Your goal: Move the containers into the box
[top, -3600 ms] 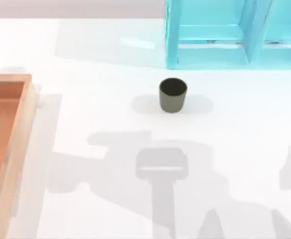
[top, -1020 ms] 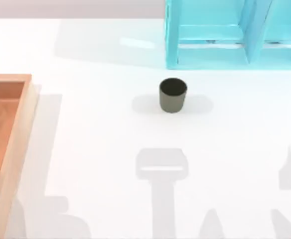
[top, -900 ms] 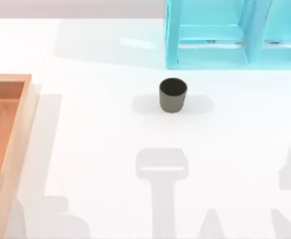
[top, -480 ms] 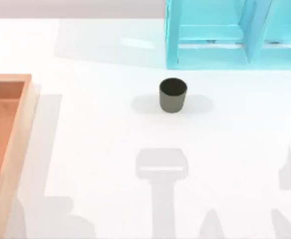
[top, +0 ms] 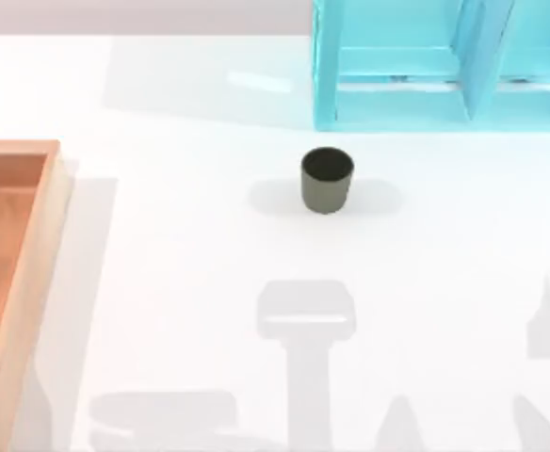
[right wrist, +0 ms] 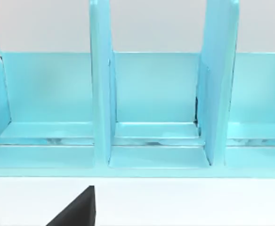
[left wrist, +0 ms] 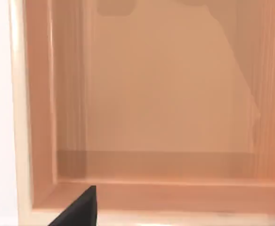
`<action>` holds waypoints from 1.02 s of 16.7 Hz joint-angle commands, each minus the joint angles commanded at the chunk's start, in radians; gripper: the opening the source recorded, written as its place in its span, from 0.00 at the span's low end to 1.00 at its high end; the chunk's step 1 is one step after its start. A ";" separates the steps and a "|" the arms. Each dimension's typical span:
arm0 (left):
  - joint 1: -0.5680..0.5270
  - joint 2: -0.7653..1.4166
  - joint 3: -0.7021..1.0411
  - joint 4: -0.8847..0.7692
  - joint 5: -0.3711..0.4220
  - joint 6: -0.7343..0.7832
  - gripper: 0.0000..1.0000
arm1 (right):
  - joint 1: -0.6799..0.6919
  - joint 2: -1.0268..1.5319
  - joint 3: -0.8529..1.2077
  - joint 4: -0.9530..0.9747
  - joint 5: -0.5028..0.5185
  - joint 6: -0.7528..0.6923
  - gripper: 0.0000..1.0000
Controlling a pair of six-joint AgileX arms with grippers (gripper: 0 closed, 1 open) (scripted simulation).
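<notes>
Left wrist view shows a dark finger tip [left wrist: 78,209] of the left gripper above the large shallow orange-brown wooden tray [left wrist: 38,193], looking down on its bare floor and pale wood rim; whether that gripper is open or closed cannot be told. The position suggests the left arm is working over the tray, the place where the containers belong. Right wrist view shows a dark finger tip [right wrist: 76,209] of the right gripper low over the white table [right wrist: 184,202], facing the upright dividers of the cyan shelf unit [right wrist: 156,94]; its state cannot be told either, and the arm looks parked.

From above, the tray [top: 35,245] lies at the table's left edge, cut off by the frame. The squat dark olive-green round cup [top: 327,181] stands upright and alone on the white table [top: 200,245] near the middle, well apart from the tray and just nearer than the shelf unit [top: 397,104] at the far right. Its open top faces up, with a darker inside and plain matte wall. Judging by this, the cup has not yet been moved into the tray and should be easy to grasp by its sides, since nothing crowds it.
</notes>
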 joint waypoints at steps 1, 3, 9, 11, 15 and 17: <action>-0.001 0.001 0.017 -0.017 0.001 0.000 1.00 | 0.000 0.000 0.000 0.000 0.000 0.000 1.00; -0.002 0.001 0.024 -0.023 0.001 0.000 1.00 | 0.000 0.000 0.000 0.000 0.000 0.000 1.00; -0.065 0.066 0.089 -0.026 -0.012 -0.067 1.00 | 0.000 0.000 0.000 0.000 0.000 0.000 1.00; -0.156 0.163 0.187 -0.032 -0.031 -0.156 1.00 | 0.000 0.000 0.000 0.000 0.000 0.000 1.00; -0.415 0.469 0.480 -0.044 -0.091 -0.405 1.00 | 0.000 0.000 0.000 0.000 0.000 0.000 1.00; -0.571 0.649 0.642 -0.047 -0.127 -0.551 1.00 | 0.000 0.000 0.000 0.000 0.000 0.000 1.00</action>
